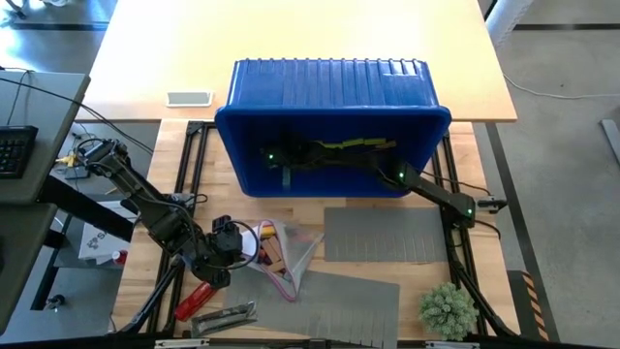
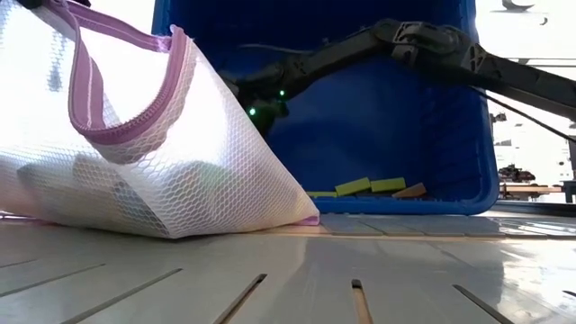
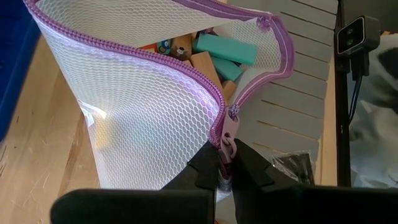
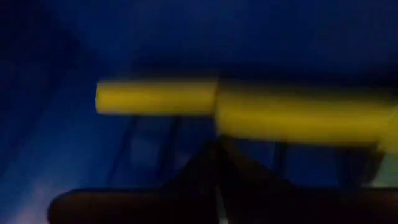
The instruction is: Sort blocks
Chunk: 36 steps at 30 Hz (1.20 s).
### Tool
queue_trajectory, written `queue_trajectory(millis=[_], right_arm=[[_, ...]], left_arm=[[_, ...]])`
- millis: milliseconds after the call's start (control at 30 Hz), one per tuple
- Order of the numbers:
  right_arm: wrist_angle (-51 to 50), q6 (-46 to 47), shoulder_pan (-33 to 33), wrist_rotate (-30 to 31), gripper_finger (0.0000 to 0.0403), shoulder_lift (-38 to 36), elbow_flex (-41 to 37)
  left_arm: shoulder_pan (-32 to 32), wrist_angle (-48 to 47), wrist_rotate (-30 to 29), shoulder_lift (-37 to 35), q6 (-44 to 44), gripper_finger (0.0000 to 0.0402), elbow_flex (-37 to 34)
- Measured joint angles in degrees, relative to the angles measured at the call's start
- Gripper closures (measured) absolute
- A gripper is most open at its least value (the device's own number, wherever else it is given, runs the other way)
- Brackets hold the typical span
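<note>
A white mesh bag (image 1: 288, 254) with a purple zipper rests by its bottom edge (image 2: 171, 229) on the table, near left of centre. Teal blocks (image 3: 225, 48) and tan blocks (image 3: 202, 62) lie inside it. My left gripper (image 3: 225, 177) is shut on the bag's zipper end. A blue bin (image 1: 329, 92) lies tipped on its side, its mouth facing the near edge. Yellow-green blocks (image 2: 369, 186) and a tan block (image 2: 410, 191) lie on its lower wall. My right gripper (image 4: 217, 155) is deep inside the bin, shut, just short of two yellow-green blocks (image 4: 155, 98). My left gripper pinches the purple zipper's end (image 3: 227, 138) at one corner of the bag's mouth between its two fingers, coming slanting down from the table's left. The bag's mouth stands open above the rest, which sits on the table. My right gripper: whether its shut fingertips touch the yellow-green blocks I cannot tell.
Two grey mats (image 1: 383, 236) (image 1: 339, 305) lie near centre and right. A red cylindrical tool (image 1: 192, 301) and a metal piece (image 1: 225, 318) lie at the near left. A green tuft (image 1: 448, 308) sits at the near right. The bin's walls close round my right arm.
</note>
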Motion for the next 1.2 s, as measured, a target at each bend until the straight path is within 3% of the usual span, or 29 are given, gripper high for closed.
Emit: queue_trajectory(millis=[33,133,300,433,833,1033,1200], right_arm=[[-1.4,-0.9,0.3,-2.9,0.0403,-0.5,0.0],[-0.9,-6.1,3.4,-1.5,0.0403,-2.1,-0.3],[11.0,-11.5,6.2,9.6,0.0403,-4.1,-0.3],[14.6,-11.9,3.8,12.7,0.0403,-2.3,-0.1],[10.0,-8.9,0.9,9.8,0.0403,2.7,-0.3],[3.4,-9.7,1.2,-0.5,0.0403,0.8,-0.1],[11.4,-17.0,5.4,7.0,0.0403,-0.4,-0.3]], left_arm=[[0.0,0.0,0.0,0.0,0.0,0.0401,0.0],[0.0,0.0,0.0,0.0,0.0,0.0401,0.0],[0.0,0.0,0.0,0.0,0.0,0.0401,0.0],[0.0,0.1,0.1,0.2,0.0,0.0401,0.0],[0.0,0.0,0.6,0.3,0.0,0.0401,0.0],[0.0,0.0,0.6,0.3,0.0,0.0401,0.0],[0.0,0.0,0.7,0.3,0.0,0.0401,0.0]])
